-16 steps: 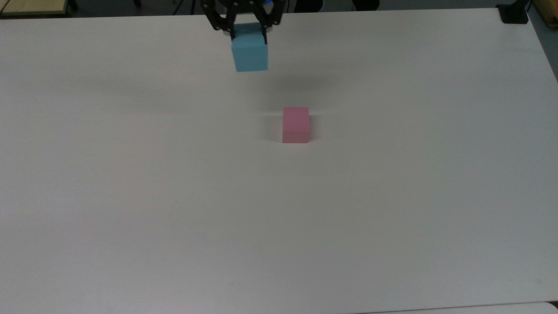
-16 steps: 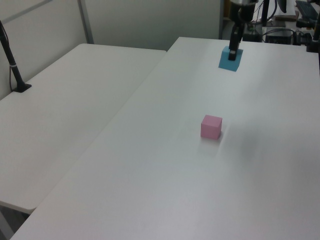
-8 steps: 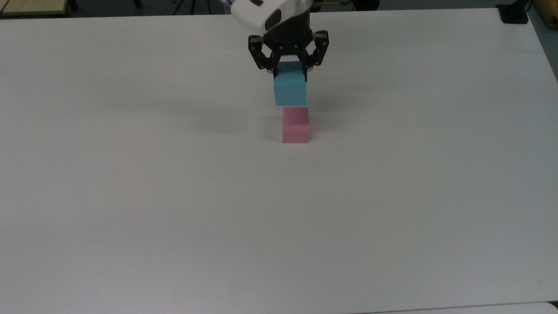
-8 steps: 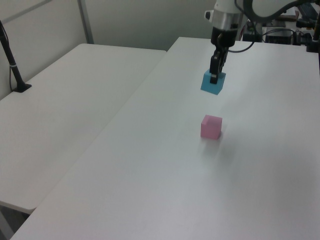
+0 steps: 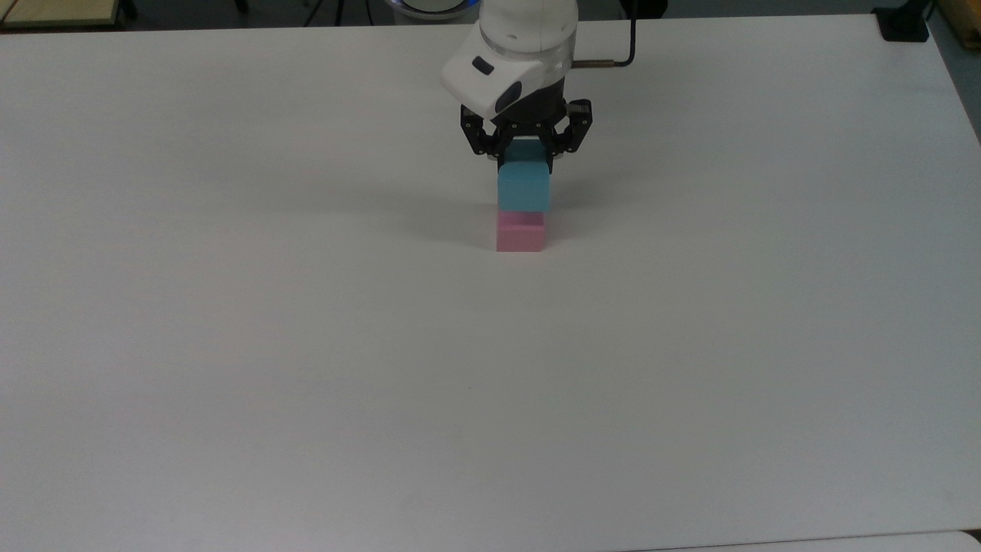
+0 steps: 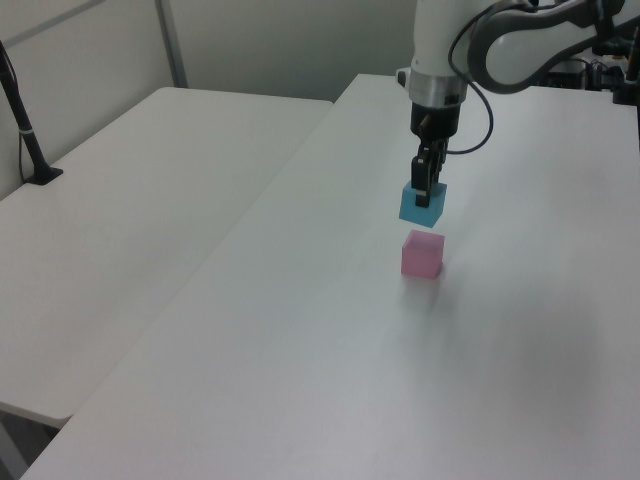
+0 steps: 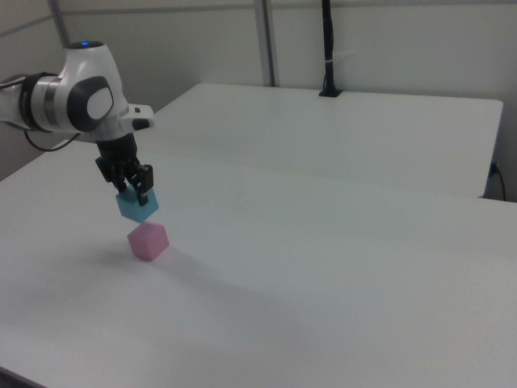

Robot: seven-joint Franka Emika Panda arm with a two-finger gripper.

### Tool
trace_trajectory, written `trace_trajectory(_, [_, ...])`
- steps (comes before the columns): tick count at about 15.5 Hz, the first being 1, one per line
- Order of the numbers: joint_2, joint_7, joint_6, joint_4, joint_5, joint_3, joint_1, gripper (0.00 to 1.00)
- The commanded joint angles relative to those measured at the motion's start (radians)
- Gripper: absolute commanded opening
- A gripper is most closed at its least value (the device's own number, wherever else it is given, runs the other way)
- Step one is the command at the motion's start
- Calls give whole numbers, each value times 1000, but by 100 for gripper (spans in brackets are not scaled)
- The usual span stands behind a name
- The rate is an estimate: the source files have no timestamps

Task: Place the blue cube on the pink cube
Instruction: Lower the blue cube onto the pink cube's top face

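A second white table (image 6: 130, 230) is seen at the left view's left, butted against the main white table (image 6: 300, 350) along a straight seam, with pale partition walls behind both. A black pole on a foot (image 6: 25, 125) is planted at the second table's far left edge. In the right view the same pole (image 7: 327, 48) is seen rising from the far table, against panelled walls.

Toward the middle of the main table, the pink cube (image 5: 520, 234) is seen resting flat on the matte surface, a soft shadow spread around it. Directly above it the blue cube (image 5: 524, 188) is held off the table; in the left view a narrow gap is seen between the blue cube (image 6: 422, 204) and the pink cube (image 6: 422, 254). The gripper (image 5: 525, 150) is clamped on the blue cube's upper part, its black fingers pressed against opposite sides. The white arm (image 6: 500, 45) is seen reaching in from the left view's upper right.

At the top view's far right corner, a black clamp base (image 5: 904, 23) is fixed to the table edge.
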Motion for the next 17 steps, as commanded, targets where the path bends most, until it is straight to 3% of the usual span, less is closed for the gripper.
trace_trajectory(1, [-1, 30, 32, -58, -61, -7, 25, 38])
trace_trajectory(6, [5, 33, 53, -108, -98, -7, 27, 38])
trace_trajectory(15, [7, 65, 56, -85, -104, -7, 37, 37])
trace_trajectory(16, [5, 65, 56, -85, -101, -7, 40, 40])
trace_trajectory(17, [5, 67, 56, -85, -101, -7, 39, 59])
